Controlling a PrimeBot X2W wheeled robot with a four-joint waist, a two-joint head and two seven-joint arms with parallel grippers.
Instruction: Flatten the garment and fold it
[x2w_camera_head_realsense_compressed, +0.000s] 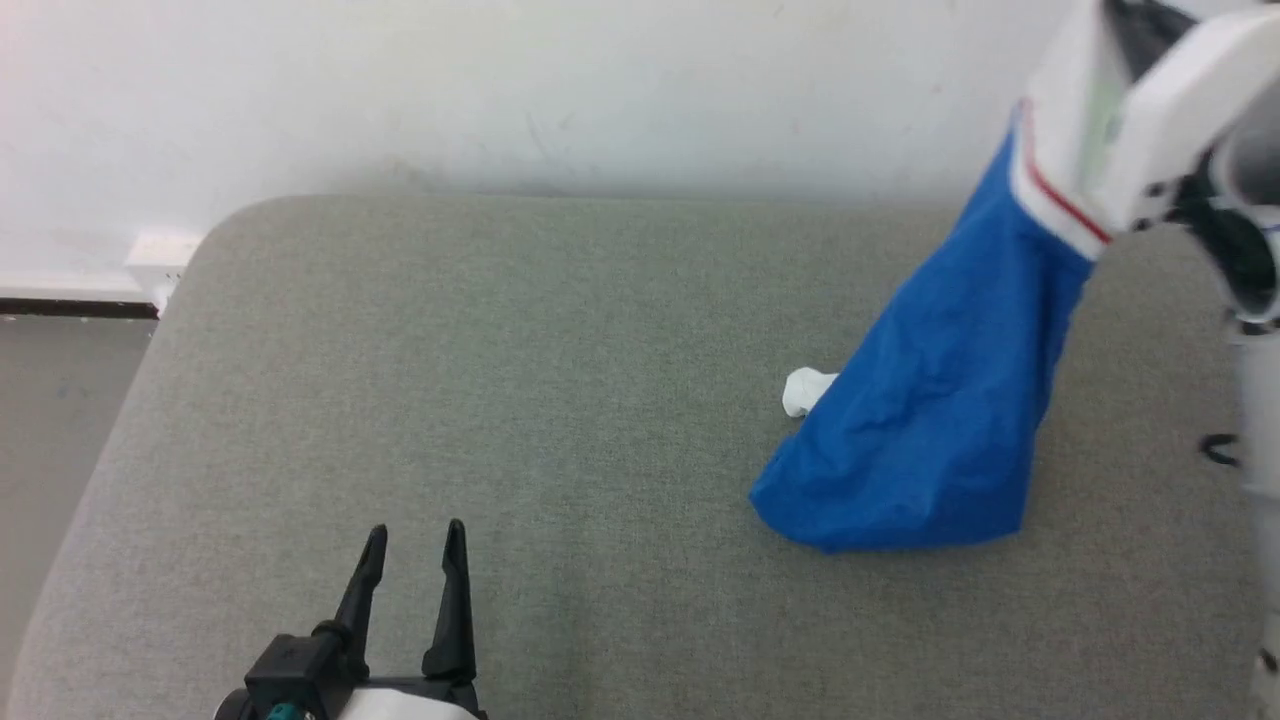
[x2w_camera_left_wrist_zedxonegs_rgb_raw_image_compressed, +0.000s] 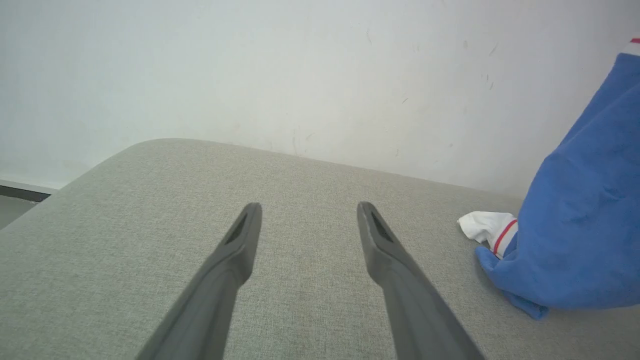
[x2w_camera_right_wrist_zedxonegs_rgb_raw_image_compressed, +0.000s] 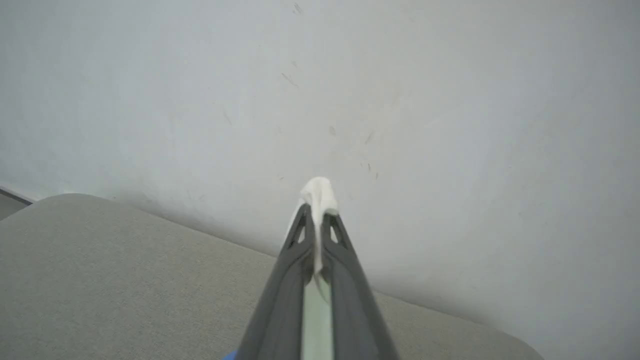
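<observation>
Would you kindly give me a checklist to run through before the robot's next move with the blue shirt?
1. Right gripper shut on white fabric of the garment: ok.
2. Left gripper open, holding nothing: ok.
3. Garment lying flat on the grey surface: not ok; it hangs bunched from the right gripper, lower end resting on the surface.
4. Second grasp point in sight: ok; a white sleeve pokes out beside the heap.
5. Front or back facing the robot: cannot tell.
</observation>
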